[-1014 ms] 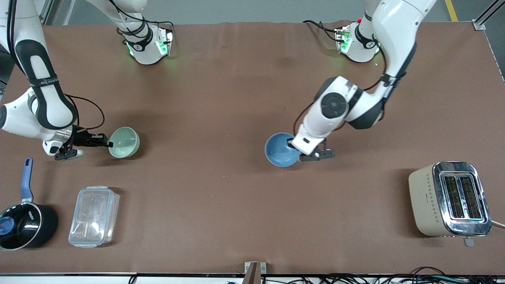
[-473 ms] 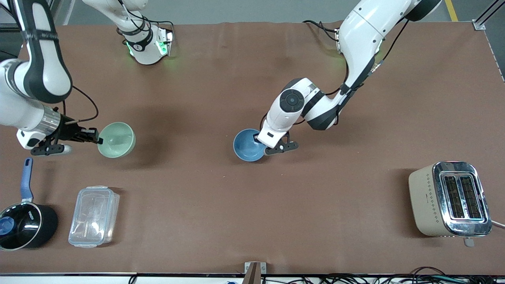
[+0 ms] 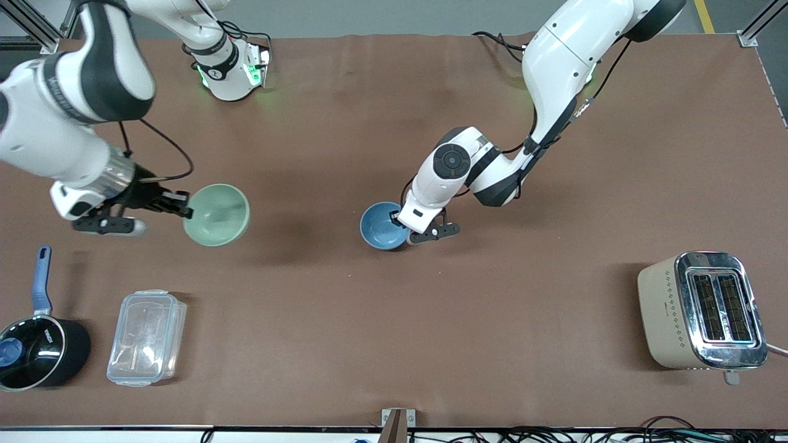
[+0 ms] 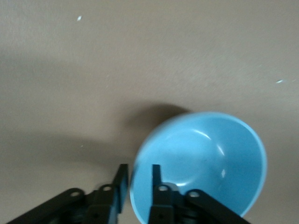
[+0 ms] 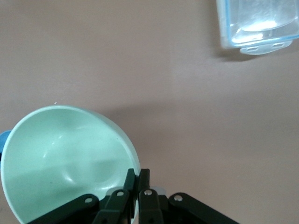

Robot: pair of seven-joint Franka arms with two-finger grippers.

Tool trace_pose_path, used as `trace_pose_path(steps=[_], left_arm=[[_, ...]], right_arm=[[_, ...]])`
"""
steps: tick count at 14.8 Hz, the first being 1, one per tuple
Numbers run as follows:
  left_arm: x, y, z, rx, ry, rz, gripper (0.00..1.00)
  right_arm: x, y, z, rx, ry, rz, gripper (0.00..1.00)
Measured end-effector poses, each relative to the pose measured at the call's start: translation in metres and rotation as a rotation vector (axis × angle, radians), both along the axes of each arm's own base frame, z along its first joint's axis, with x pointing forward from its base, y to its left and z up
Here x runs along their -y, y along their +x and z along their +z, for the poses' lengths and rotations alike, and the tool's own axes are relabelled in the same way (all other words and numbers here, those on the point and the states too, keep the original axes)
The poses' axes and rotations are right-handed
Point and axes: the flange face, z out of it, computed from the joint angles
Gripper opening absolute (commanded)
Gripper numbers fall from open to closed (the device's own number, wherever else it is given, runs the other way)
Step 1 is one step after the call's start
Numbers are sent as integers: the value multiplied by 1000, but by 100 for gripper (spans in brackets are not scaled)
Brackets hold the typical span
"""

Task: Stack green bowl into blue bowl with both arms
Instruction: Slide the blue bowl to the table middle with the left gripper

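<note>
The green bowl (image 3: 217,215) hangs tilted in the air over the table toward the right arm's end. My right gripper (image 3: 188,212) is shut on its rim, and the pinch shows in the right wrist view (image 5: 138,179) on the green bowl (image 5: 65,158). The blue bowl (image 3: 381,226) sits upright on the table near the middle. My left gripper (image 3: 397,223) is at its rim. In the left wrist view the left gripper (image 4: 139,179) is open, with one finger inside the blue bowl (image 4: 205,158) and one outside, astride the rim.
A black saucepan with a blue handle (image 3: 37,351) and a clear plastic container (image 3: 146,337) lie near the front camera at the right arm's end. The container also shows in the right wrist view (image 5: 257,23). A toaster (image 3: 702,311) stands at the left arm's end.
My right gripper has lifted the green bowl and carried it toward the table's middle. My left gripper has moved the blue bowl toward the right arm's end.
</note>
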Motion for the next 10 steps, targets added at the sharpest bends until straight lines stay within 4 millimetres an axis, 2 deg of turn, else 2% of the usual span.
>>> trace_pose_path(steps=[2, 3, 5, 7, 10], left_arm=[[-7, 15, 21, 34, 0, 12, 100], [-17, 27, 39, 57, 22, 12, 100], [-49, 54, 89, 80, 93, 28, 100], [-86, 76, 148, 95, 144, 64, 100], [-140, 92, 229, 154, 182, 92, 100]], right_arm=[[-44, -3, 3, 39, -15, -25, 5], [-67, -5, 1, 59, -11, -36, 5], [-108, -10, -11, 59, -6, -46, 4], [-145, -18, -27, 39, -10, -44, 4], [-193, -26, -50, 10, -20, -23, 4]])
